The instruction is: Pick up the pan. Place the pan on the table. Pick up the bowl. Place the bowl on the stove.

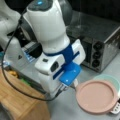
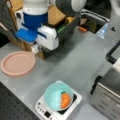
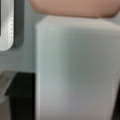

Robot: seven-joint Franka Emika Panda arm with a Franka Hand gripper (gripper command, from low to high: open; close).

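Pan (image 2: 18, 63) is above table (image 2: 82, 57), handle held in end effector (image 2: 35, 48).

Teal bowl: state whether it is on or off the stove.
On. The light teal round bowl, something orange inside, sits on the small white black-topped cooktop; the claw is holding the pinkish-brown pan.

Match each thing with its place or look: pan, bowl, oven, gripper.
Things:
1. pan
2. bowl
3. oven
4. gripper

Descriptions:
A. on the stove, something orange inside
B. silver, with knobs
C. pinkish-brown, held above the table
D. at the pan's handle

Pairs: 1-C, 2-A, 3-B, 4-D
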